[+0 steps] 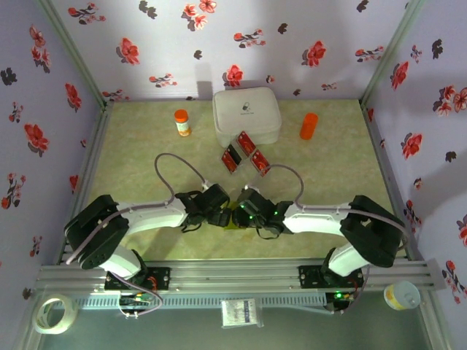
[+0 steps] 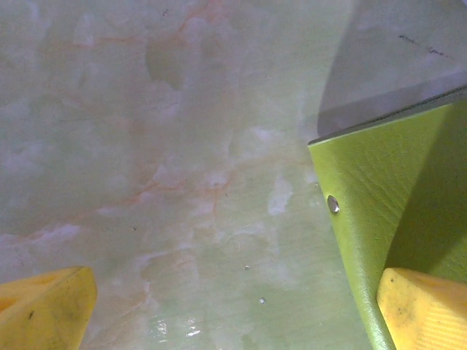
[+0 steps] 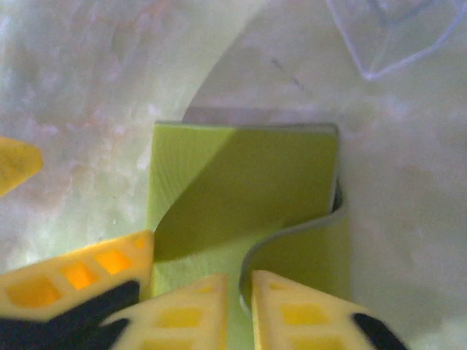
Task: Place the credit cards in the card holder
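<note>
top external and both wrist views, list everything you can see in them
credit cards: three seen, red, mid-table in front of the case
card holder: one, olive-green, near side, between both arms' fingers
case: one, white, back centre
bottle: one, orange cap, left of the case
cylinder: one, orange, right of the case
tape roll: one, pale, front left corner
tub: one, whitish, front right rail
table: one, pale green marbled
left fingers: two, yellow, wide open, one over the card holder
right fingers: two, yellow, either side of the holder's flap
</note>
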